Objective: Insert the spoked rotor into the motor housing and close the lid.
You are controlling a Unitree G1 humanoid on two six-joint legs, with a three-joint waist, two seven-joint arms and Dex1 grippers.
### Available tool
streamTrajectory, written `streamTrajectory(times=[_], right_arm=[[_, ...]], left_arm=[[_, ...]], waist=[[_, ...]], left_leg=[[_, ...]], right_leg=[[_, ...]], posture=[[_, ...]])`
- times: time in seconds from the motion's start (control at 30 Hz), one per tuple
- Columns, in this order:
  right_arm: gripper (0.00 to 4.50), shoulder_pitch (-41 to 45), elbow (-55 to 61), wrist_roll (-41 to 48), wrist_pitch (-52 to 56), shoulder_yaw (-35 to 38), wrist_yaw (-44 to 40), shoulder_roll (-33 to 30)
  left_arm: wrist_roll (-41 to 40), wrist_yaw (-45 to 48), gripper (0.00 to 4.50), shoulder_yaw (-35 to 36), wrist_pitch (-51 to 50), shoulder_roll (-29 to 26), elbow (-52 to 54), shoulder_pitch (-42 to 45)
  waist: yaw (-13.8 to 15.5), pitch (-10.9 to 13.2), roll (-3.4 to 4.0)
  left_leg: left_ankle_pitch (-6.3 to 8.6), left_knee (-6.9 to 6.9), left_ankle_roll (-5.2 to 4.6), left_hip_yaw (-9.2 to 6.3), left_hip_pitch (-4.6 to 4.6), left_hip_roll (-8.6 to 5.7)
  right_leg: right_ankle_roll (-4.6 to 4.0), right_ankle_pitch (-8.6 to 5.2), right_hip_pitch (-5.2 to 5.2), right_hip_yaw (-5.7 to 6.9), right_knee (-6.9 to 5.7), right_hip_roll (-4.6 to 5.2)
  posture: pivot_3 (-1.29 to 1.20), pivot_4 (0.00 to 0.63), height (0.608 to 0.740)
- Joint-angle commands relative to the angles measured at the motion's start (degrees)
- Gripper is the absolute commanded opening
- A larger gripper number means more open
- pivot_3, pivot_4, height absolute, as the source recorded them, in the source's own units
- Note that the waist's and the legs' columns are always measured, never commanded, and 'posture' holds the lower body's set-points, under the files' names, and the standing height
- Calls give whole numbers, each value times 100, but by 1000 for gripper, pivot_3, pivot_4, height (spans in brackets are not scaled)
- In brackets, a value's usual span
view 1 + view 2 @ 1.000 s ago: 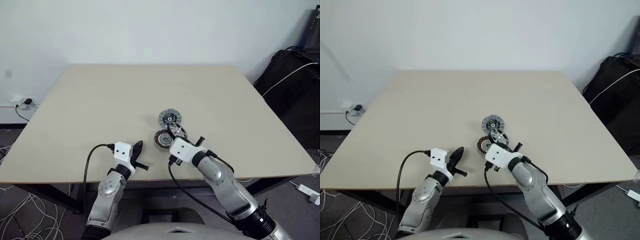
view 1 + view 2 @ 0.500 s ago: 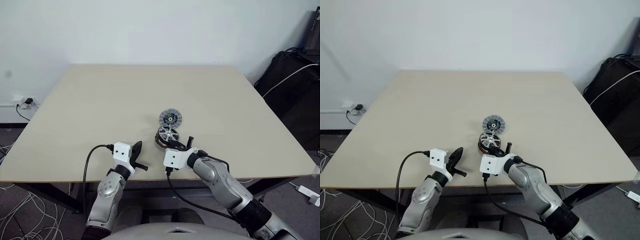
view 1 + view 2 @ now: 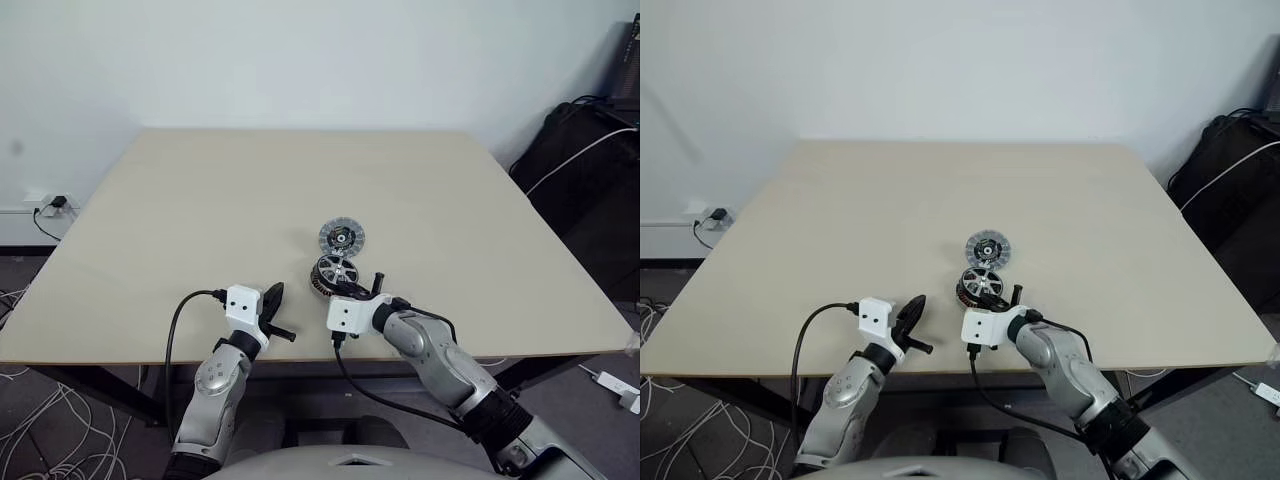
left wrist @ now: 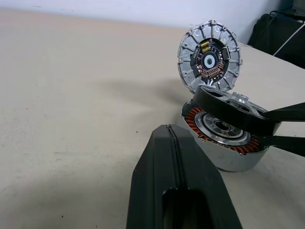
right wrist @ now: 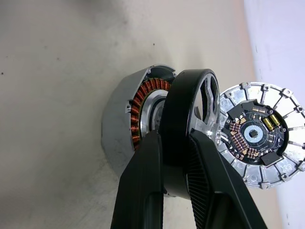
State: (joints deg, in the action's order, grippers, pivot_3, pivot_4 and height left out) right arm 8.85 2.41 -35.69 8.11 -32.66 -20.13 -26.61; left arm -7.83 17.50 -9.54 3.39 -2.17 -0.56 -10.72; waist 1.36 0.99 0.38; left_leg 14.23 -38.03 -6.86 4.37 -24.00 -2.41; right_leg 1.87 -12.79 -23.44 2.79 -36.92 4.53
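Observation:
The motor housing (image 5: 125,129), silver-walled with copper windings, lies on the table (image 3: 200,200) near its front edge. Just over it and tilted, one edge low against it, is the spoked rotor (image 5: 188,109), a dark rim with silver spokes. My right gripper (image 5: 174,143) is shut on that rim, one finger on each face. The lid (image 3: 341,238) stands on edge just behind them, its ribbed face with the dark circuit centre toward me. My left gripper (image 3: 272,305) is shut and empty, left of the housing above the table's front edge. In the left wrist view the rotor (image 4: 228,112) sits slanted over the housing (image 4: 228,162).
A black bag (image 3: 590,150) with a white cable stands on the floor to the right of the table. Loose cables (image 3: 40,420) and a wall socket (image 3: 50,207) are at the left. Both grippers work close to the table's front edge.
My right gripper has come down and rolled with the rotor, bringing it from a raised tilt beside the lid to just over the housing. The left gripper has stayed still.

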Motion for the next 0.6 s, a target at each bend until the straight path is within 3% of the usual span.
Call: streamTrajectory(times=[0.03,0.1,0.27,0.6], right_arm=[[365,169,35,-35,-40,220,-10,45],[365,160,17,4,-4,256,-45,73],[1987,140,52,-52,-14,317,-27,101],[1987,-28,476,-49,70,483,-200,-19]], left_arm=[[31,-2,0,-4,178,19,129,11],[51,9,0,-15,191,-4,137,-3],[38,28,0,-22,210,-14,145,-29],[7,80,0,-30,213,-16,125,-37]], waist=[[0,0,0],[2,0,0],[2,0,0],[13,-1,1]], left_leg=[[0,0,0,0,0,0],[0,0,0,0,0,0],[0,0,0,0,0,0],[0,-1,0,0,0,0]], right_leg=[[0,0,0,0,0,0],[0,0,0,0,0,0],[0,1,0,-1,0,1],[0,1,0,-1,-1,1]], posture=[[0,0,740],[0,0,740],[0,0,740],[0,0,740]])
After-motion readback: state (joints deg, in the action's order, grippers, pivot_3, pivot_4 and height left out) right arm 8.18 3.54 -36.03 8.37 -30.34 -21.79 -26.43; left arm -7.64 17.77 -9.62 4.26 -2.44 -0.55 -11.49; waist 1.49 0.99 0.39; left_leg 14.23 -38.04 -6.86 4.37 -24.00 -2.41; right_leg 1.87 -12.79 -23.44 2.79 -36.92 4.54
